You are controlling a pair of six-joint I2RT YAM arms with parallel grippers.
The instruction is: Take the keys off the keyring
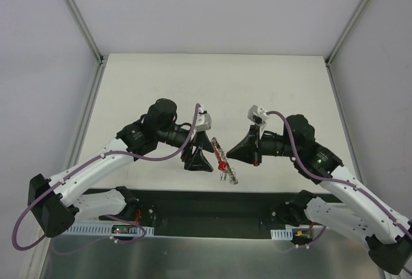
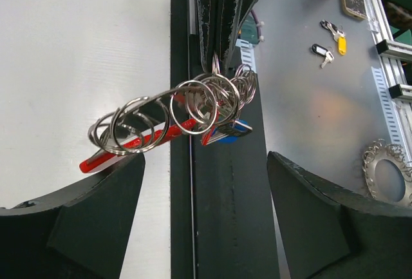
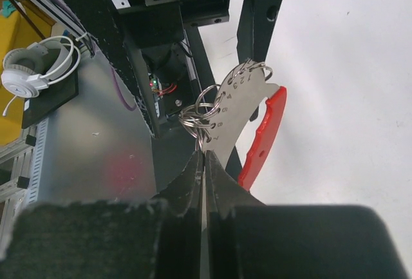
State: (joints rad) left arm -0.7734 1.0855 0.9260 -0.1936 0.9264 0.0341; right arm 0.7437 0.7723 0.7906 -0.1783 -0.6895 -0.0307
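The keyring (image 2: 168,122) is a bunch of several silvery wire rings on a numbered metal plate (image 3: 239,102) with a red curved band (image 3: 262,138). It hangs in the air between the two grippers (image 1: 223,163). My right gripper (image 3: 205,153) is shut on one silver ring near the bunch's middle; its fingers (image 2: 222,15) come down from above in the left wrist view. My left gripper (image 2: 205,163) stands open just below the bunch, and nothing lies between its fingers. A small red and blue piece (image 2: 225,133) hangs under the rings; I cannot tell whether it is one of the keys.
A black rail (image 2: 222,221) marks the table's near edge, right under the bunch. On the grey metal surface beyond it lie two small keys with a yellow (image 2: 336,34) and a black head (image 2: 320,51), and a toothed silver ring (image 2: 386,174). White headphones (image 3: 35,73) lie far left.
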